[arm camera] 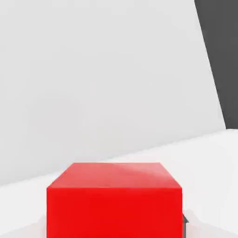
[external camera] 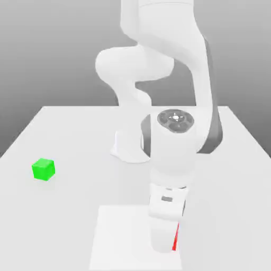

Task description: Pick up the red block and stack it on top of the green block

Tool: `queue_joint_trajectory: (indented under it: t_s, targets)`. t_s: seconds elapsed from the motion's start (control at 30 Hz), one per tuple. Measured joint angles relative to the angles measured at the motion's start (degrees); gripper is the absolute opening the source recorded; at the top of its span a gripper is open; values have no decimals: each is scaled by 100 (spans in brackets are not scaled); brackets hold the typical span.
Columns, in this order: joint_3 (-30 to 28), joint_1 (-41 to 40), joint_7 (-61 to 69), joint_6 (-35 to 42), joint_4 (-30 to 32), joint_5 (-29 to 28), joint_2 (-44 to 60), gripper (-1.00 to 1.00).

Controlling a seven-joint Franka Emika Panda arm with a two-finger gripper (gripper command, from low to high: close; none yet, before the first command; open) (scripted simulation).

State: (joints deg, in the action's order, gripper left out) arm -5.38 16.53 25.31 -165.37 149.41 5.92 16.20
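White fingers (external camera: 166, 245) pinch the matte red cube (arm camera: 115, 211), with the matte green cube (external camera: 43, 169) near the surface (external camera: 69, 198) edge at the exterior view's left.

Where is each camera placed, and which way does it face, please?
Exterior view: off the arm, on the side opposite its base, looking down across the table; the white arm and end effector show.
Hand view: on the hand, looking out past the end effector's fingers at the red block.
Shared: both show the red block and the pale square near it.
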Motion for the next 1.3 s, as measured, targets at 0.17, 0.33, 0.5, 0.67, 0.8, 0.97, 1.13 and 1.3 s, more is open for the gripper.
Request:
queue_joint_trajectory:
  t_s: [0.17, 0.33, 0.5, 0.67, 0.8, 0.97, 1.13, 1.3]
  targets:
    - [-234, 34, -173, 751, 163, -379, -922, -100]
    - [-806, -972, 657, 956, 452, -780, -1442, -100]
    - [-1275, -2021, 1608, 1071, 760, -1215, -1891, -100]
    - [-1901, -2744, 2530, 1180, 1069, -1696, -2342, -100]
    - [-2490, -3386, 3223, 1273, 1315, -2146, -2714, -100]
    - [-3175, -4266, 4058, 1398, 1618, -2751, -3192, -100]
    - [-3588, -4679, 4561, 1337, 1774, -2993, -3349, -100]
    - [-3746, -4506, 4727, 1053, 1774, -2780, -3112, -100]
